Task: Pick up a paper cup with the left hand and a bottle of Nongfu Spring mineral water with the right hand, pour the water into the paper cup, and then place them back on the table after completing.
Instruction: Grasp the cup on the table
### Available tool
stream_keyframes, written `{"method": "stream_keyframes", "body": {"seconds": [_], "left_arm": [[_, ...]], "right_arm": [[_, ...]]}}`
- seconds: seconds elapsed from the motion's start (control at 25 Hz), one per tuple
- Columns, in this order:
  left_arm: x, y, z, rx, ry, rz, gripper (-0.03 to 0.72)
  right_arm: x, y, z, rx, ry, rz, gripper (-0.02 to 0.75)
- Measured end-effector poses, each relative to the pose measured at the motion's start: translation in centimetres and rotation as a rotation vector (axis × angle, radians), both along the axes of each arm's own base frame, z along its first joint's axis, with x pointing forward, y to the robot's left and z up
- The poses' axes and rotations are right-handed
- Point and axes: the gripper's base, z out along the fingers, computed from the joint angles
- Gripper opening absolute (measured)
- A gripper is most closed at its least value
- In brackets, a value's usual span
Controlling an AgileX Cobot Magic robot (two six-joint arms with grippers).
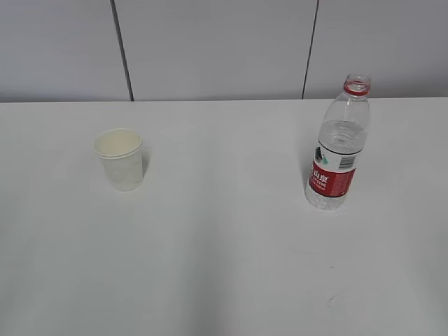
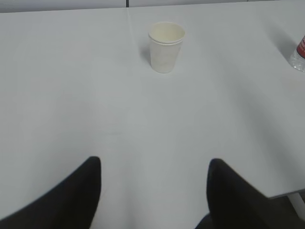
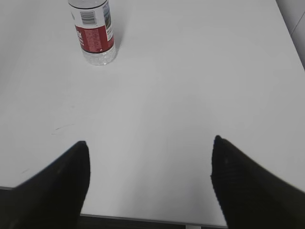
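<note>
A white paper cup stands upright on the white table at the left; it also shows in the left wrist view. A clear bottle with a red label and no cap stands upright at the right, partly filled with clear water; its lower half shows in the right wrist view. Neither arm shows in the exterior view. My left gripper is open and empty, well short of the cup. My right gripper is open and empty over the table's near edge, far from the bottle.
A grey panelled wall stands behind the table. The table's near edge shows under the right gripper, and its corner edge at the lower right of the left wrist view. The bottle's base shows at that view's right edge.
</note>
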Motion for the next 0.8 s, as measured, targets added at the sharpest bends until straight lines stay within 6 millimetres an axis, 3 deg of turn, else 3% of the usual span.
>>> {"method": "stream_keyframes", "body": {"seconds": [0.2, 0.44, 0.6, 0.8], "left_arm": [[0.0, 0.0, 0.0, 0.0, 0.0, 0.0, 0.437], [0.1, 0.1, 1.5, -0.005, -0.13, 0.014, 0.437], [1.3, 0.3, 3.6, 0.005, -0.321, 0.04, 0.437], [5.5, -0.1, 4.9, 0.046, -0.33, 0.047, 0.437]], "right_arm": [[0.0, 0.0, 0.1, -0.003, -0.006, -0.002, 0.586], [0.3, 0.0, 2.6, 0.013, -0.155, 0.0, 0.585], [2.8, 0.2, 4.0, 0.026, -0.176, -0.013, 0.586], [7.2, 0.6, 5.1, 0.043, -0.207, -0.021, 0.586]]}}
